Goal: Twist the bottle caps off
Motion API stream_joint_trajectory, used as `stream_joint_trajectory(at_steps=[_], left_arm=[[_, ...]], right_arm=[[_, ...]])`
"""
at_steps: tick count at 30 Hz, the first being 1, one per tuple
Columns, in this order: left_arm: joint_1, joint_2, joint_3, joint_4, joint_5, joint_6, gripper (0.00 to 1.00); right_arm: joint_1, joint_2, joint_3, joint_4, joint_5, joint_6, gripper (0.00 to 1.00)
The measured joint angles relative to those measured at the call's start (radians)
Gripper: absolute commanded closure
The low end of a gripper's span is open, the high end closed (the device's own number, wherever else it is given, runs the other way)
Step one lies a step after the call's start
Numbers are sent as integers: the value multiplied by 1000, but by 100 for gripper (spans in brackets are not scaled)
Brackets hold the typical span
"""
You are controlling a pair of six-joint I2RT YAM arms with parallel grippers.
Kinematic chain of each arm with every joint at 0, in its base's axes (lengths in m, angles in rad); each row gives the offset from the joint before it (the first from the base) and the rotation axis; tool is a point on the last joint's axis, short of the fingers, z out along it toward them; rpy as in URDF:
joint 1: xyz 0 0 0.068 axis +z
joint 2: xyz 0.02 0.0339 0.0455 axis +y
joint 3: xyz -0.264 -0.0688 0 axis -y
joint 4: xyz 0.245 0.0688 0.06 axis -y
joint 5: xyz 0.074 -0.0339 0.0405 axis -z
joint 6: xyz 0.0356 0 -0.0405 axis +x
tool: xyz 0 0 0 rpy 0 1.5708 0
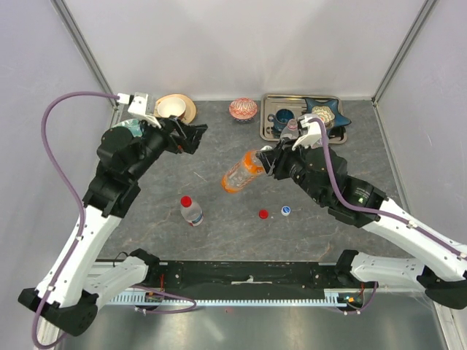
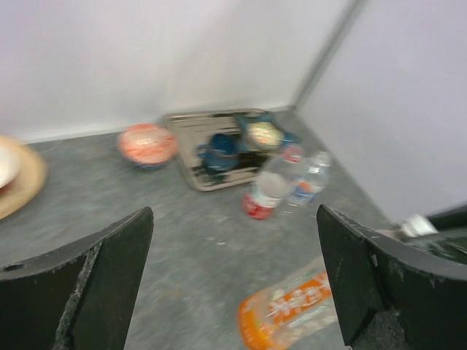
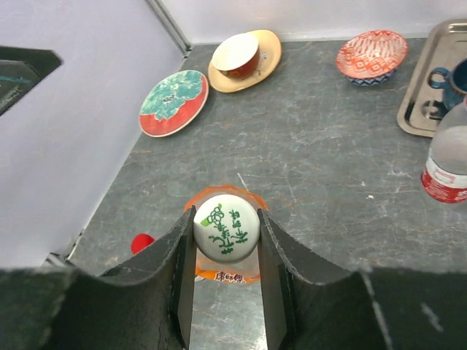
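1. The orange bottle (image 1: 241, 175) is about mid-table, tipped over with its neck toward the right side. It doesn't lie flat but is held up by the neck.
2. The right gripper (image 3: 226, 244) is pinched narrow on its white cap (image 3: 226, 222), one finger on each side. The cap is on the bottle.
3. Step in hand, I'd say: the grip on the cap is made and the twist is not yet done. The next move calls for turning the wrist about the bottle's axis. Something must also pin the body, or it will just spin along (nothing holds it now).
4. The left gripper (image 1: 195, 137) hangs toward the back left of the table with jaws wide and nothing in them, apart from the bottle. It is probably the one to pin the body.
5. Writing: there are green Chinese characters on the white cap, which I can't read. The orange label (image 2: 292, 310) has white print, too blurred to read.
6. A red-capped bottle (image 1: 190, 210) stands nearer the front edge, left of centre. A loose red cap (image 1: 263, 214) and a loose white-blue cap (image 1: 286, 211) lie right of centre, so two bottles are likely done.
7. Two clear bottles (image 2: 273, 186) stand just beside the tray (image 2: 188, 138) in the back right corner. Whether their caps are on is too blurred to tell.
8. A blue mug (image 2: 219, 149) sits in the tray, and a red patterned bowl (image 2: 148, 144) is at the back edge.
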Motion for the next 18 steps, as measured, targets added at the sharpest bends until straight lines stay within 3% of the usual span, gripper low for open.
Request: stream_joint_trajectory(at_steps=[4, 9, 18], left_arm=[[72, 76, 4, 143, 415, -128, 0], [71, 158, -8, 301, 793, -213, 0], [43, 165, -33, 388, 1059, -221, 0]], right_arm=[[-28, -27, -1, -6, -85, 15, 100], [-41, -53, 14, -15, -214, 14, 100], [-43, -50, 108, -16, -388, 17, 100]])
